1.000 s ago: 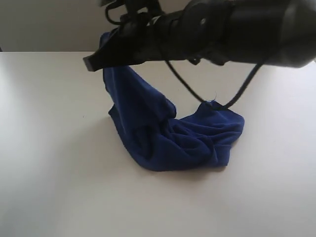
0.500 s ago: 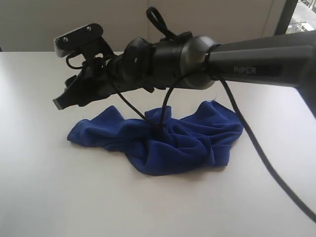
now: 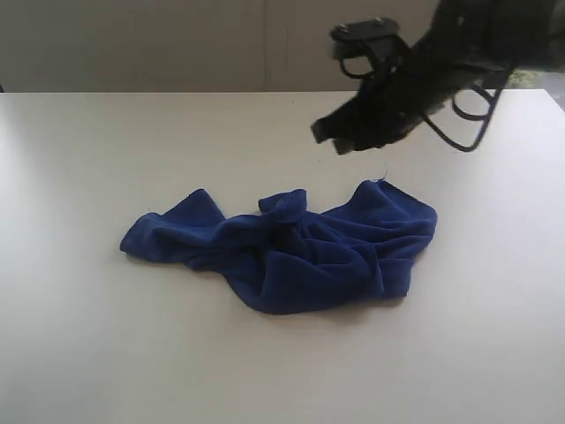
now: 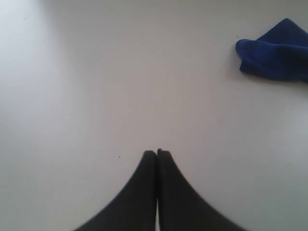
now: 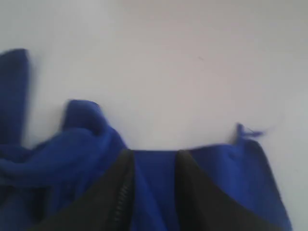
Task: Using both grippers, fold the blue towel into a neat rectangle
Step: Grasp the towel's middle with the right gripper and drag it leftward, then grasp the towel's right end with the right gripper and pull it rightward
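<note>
One blue towel (image 3: 300,256) crumpled; left gripper (image 4: 157,153) closed, right gripper (image 5: 154,159) parted.

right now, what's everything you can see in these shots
blue towel: one, deep royal blue, lying crumpled near the middle of the table, unfolded
table: one, white, under everything
wall: one, pale grey, behind the table's far edge
cable: at least one loop, black, hanging by the right arm
right gripper: one, black, open, in the air above the towel's far right part, holding nothing
left gripper: one, black, shut and empty, over bare table with a towel corner off to one side; seen only in its wrist view
</note>
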You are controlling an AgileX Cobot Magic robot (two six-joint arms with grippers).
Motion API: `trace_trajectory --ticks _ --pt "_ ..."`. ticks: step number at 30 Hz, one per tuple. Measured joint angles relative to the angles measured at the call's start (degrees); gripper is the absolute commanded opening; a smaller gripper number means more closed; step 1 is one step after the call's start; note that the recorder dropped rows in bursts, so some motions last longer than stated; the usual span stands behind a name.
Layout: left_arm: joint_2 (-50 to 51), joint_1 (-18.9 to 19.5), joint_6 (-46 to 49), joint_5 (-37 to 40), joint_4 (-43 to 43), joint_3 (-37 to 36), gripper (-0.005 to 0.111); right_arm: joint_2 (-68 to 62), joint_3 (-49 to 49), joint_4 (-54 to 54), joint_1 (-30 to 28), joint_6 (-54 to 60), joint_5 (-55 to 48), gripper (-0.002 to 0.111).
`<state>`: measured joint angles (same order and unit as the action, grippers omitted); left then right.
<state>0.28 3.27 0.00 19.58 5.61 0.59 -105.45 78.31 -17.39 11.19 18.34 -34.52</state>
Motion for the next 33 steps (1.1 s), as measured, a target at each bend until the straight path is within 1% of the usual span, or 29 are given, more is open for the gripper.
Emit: trace_trajectory --ticks 1,4,6,11,15,18,23,29,33 --pt "0.0 0.0 0.0 0.0 0.0 0.0 0.0 0.0 -2.5 0.6 -2.1 -0.3 1.5 0.01" --pt "0.0 0.0 0.0 0.0 0.0 0.0 0.0 -2.0 -7.6 1.0 -7.3 -4.8 7.7 0.01" --pt "0.0 0.0 0.0 0.0 0.0 0.0 0.0 -4.4 -8.2 1.0 -8.8 -6.7 10.6 0.01" --pt "0.0 0.0 0.0 0.0 0.0 0.0 0.0 -9.0 -8.2 1.1 -9.2 -7.2 14.9 0.01" --pt "0.0 0.0 0.0 0.0 0.0 0.0 0.0 -11.7 -8.2 1.4 -9.3 -7.3 16.1 0.009" --pt "0.0 0.0 0.0 0.0 0.0 0.0 0.0 -12.6 -8.2 1.8 -9.6 -11.0 16.5 0.006" --pt "0.0 0.0 0.0 0.0 0.0 0.0 0.0 -12.8 -8.1 4.9 -11.3 -18.3 14.3 0.001" --pt "0.0 0.0 0.0 0.0 0.0 0.0 0.0 -11.1 -8.0 17.4 -13.5 -28.7 6.3 0.001" --pt "0.0 0.0 0.0 0.0 0.0 0.0 0.0 -7.9 -11.2 25.7 -13.9 -34.4 0.5 0.001"
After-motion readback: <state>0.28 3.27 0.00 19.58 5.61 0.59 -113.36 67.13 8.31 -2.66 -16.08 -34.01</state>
